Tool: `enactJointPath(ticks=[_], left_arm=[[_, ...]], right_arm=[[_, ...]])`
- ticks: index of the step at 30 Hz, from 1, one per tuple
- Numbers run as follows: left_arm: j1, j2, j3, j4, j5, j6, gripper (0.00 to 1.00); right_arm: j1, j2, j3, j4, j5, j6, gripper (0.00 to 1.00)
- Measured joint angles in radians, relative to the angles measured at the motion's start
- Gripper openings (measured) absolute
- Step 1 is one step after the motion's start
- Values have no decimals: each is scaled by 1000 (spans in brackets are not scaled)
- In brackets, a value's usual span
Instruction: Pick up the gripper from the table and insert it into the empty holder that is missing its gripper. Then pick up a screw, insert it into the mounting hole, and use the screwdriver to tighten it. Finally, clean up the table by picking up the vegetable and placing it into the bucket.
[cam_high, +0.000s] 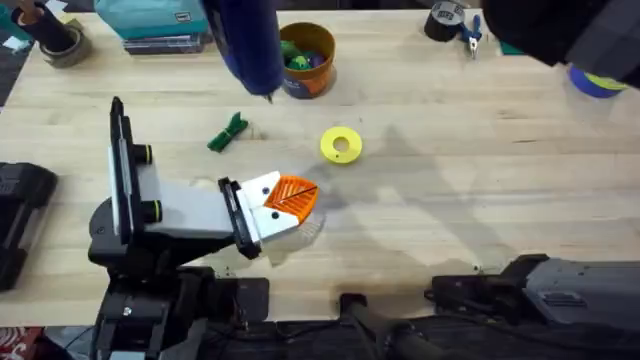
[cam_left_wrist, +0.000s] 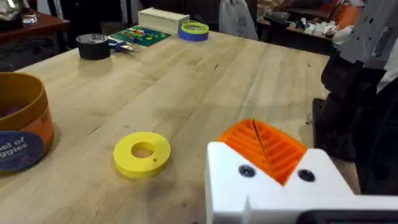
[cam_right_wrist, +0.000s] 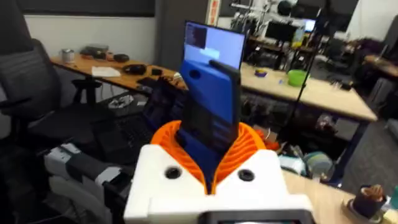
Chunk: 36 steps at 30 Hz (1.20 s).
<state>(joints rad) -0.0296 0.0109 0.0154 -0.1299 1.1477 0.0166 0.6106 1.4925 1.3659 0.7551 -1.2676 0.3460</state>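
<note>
The blue screwdriver (cam_right_wrist: 211, 106) is clamped between the right gripper's (cam_right_wrist: 211, 165) orange pads, raised above the desk's far edge near the bucket (cam_high: 308, 58). Left gripper (cam_high: 290, 200), pressed closed and empty, rests mid-desk. Judged step: holding the screwdriver up.

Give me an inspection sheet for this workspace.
Surface: pale wooden table.
Job's things: screwdriver held up by the right arm; vegetable lying on the table, outside the bucket.
Clutter: yellow ring, black tape roll, pliers.
Grippers: left gripper fingers shut, empty; right gripper shut on the screwdriver.
Cables: black ones by the robot arm bases.
Surroundings: office chair, desks behind.
</note>
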Motion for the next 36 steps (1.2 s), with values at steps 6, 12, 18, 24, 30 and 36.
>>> enactJointPath(ticks=[6, 12, 18, 24, 30, 36], left_arm=[[0, 0, 0, 0, 0, 0, 12], [0, 0, 0, 0, -1, -1, 12], [0, 0, 0, 2, -8, -1, 12], [0, 0, 0, 2, -14, -1, 12], [0, 0, 0, 2, -15, -1, 12], [0, 0, 0, 2, -15, -1, 12]], right_arm=[[-44, 0, 0, -223, -3, -74, 22], [-155, 0, 19, -745, 178, -256, 22], [-224, 0, 66, -1076, 639, -618, 22], [-255, 5, 78, -1282, 960, -1115, 22], [-301, 112, 80, -1434, 1083, -1479, 22], [-342, 254, 78, -1425, 1173, -1622, 22]])
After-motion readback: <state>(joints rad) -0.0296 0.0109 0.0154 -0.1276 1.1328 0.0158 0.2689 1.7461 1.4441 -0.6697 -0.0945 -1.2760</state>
